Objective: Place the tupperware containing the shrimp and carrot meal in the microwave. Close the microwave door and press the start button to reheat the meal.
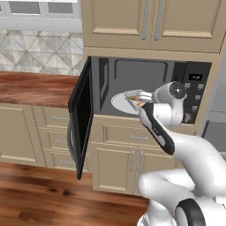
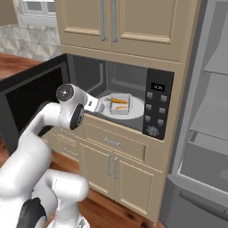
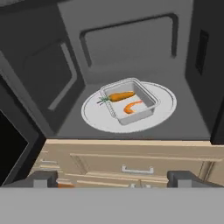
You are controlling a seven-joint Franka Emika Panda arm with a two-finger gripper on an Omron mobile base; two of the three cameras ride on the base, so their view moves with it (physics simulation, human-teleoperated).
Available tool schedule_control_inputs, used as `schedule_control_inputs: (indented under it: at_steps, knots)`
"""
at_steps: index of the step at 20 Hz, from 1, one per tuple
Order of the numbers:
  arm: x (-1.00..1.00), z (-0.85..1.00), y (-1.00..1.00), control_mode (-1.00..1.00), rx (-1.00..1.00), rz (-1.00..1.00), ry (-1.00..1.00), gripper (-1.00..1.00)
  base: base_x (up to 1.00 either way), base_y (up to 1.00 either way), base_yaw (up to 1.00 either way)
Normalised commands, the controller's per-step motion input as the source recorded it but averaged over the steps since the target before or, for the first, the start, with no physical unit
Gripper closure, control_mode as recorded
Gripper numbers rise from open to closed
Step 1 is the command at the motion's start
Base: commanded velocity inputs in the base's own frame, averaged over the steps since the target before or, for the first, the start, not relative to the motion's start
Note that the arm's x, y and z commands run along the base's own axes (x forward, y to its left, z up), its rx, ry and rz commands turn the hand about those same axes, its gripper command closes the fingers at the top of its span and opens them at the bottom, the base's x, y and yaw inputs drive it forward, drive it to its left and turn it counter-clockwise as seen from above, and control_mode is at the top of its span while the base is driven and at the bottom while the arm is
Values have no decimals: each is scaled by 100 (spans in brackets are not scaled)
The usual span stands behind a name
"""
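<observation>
Clear plastic, the tupperware [image 3: 129, 102] already sits on the microwave [image 2: 133, 95] turntable, the claw [image 3: 113, 178] spread and empty outside, leaving the open microwave door [image 1: 80, 121] and start button.

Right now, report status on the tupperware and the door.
Gripper open, empty, outside the microwave. Tupperware on turntable, carrot and shrimp inside. Door wide open, my arm in its closing path.

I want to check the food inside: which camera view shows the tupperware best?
The hand view: it looks straight into the microwave, with the tupperware unobstructed on the turntable plate, carrot and shrimp visible inside. The right base view shows it smaller; in the left base view the arm partly hides it.
</observation>
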Motion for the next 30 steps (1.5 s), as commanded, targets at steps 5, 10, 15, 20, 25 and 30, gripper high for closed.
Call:
schedule_control_inputs:
  at_steps: [5,10,15,20,25,30]
  knots:
    - [-93,72,51,-100,-22,30,-1,-100,0,0,0]
    - [-74,72,70,-100,-25,29,-1,-100,0,0,0]
    - [-65,52,79,-100,-29,26,0,-100,0,0,0]
    - [-81,28,64,-100,-27,21,-6,-100,0,0,0]
    - [-74,9,69,-100,-31,11,-8,-100,0,0,0]
    - [-49,0,75,-100,-34,2,-15,-100,0,0,0]
